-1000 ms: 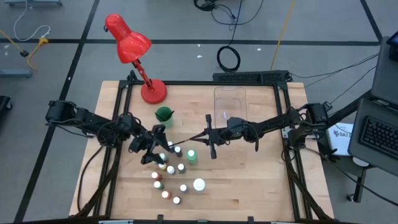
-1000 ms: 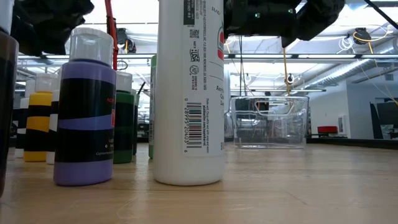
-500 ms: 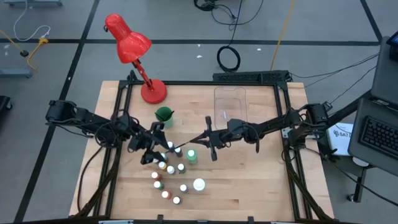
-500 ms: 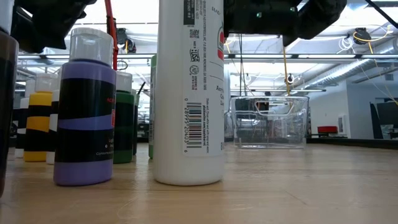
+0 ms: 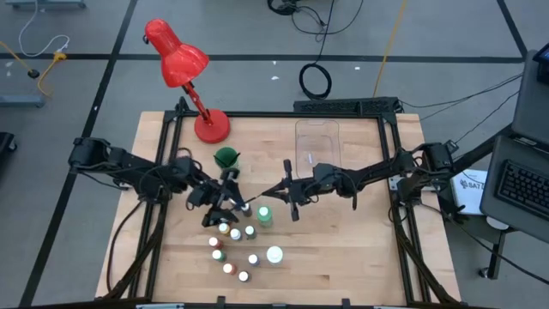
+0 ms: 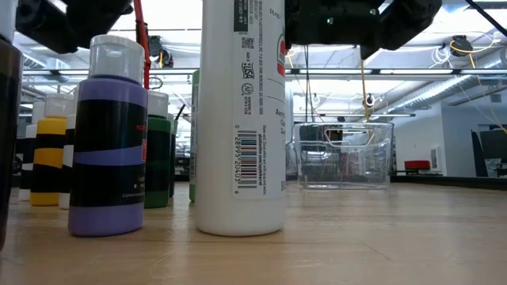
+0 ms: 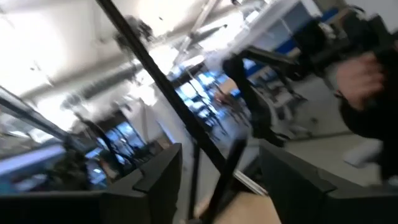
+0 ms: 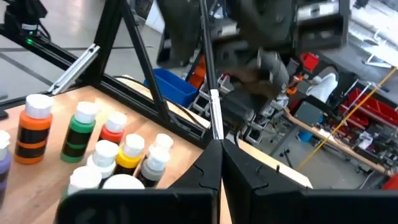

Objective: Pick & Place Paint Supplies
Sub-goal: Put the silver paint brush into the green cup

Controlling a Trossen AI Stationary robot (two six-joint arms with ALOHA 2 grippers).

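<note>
Pale wooden table [image 5: 343, 249], clear plastic bin [image 6: 342, 154]

Free: table [image 5: 360, 249], 3 to 6 o'clock.
Blocked: paint bottles [image 5: 236, 245] clustered at 7 o'clock; lamp [image 5: 184, 73], green cup [image 5: 226, 158] at 11.

A glossy red desk lamp [image 5: 176, 58] stands upper left on the pale wooden table [image 5: 343, 249]; beside it sits a dark green cup [image 5: 226, 158]. In the low view: a purple, black-banded small bottle [image 6: 106, 150], a yellow, black-striped one [image 6: 49, 160], and a tall white bottle [image 6: 242, 119], its label seemingly barcoded.
</note>
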